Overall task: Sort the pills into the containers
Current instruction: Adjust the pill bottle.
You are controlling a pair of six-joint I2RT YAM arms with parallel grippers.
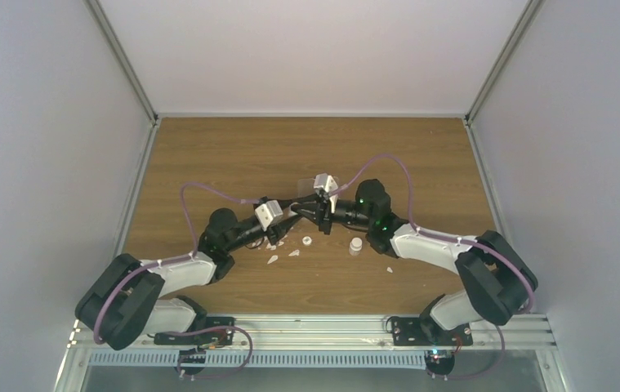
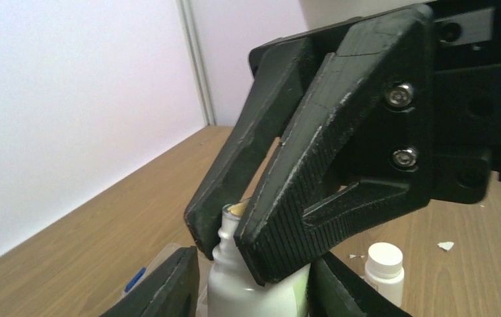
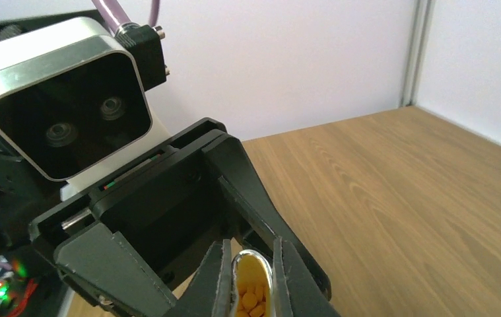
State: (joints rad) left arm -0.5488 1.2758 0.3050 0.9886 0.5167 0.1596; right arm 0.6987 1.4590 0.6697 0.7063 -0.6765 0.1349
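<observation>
My left gripper (image 2: 254,294) is shut on the body of an open white vial (image 2: 234,290). My right gripper (image 3: 252,284) is shut on the same vial's neck, one finger on each side of its mouth. The orange-yellow pills (image 3: 251,300) show inside the mouth in the right wrist view. In the top view both grippers meet over the middle of the table, the left gripper (image 1: 286,220) and the right gripper (image 1: 306,211) tip to tip. The clear organiser box (image 2: 158,257), with a blue latch, lies just behind the vial, mostly hidden by my fingers.
A capped white vial (image 1: 356,245) stands right of the grippers and also shows in the left wrist view (image 2: 385,267). A loose white cap (image 1: 307,241) and white flakes (image 1: 274,260) lie on the wooden table (image 1: 421,163) in front. Grey walls enclose three sides.
</observation>
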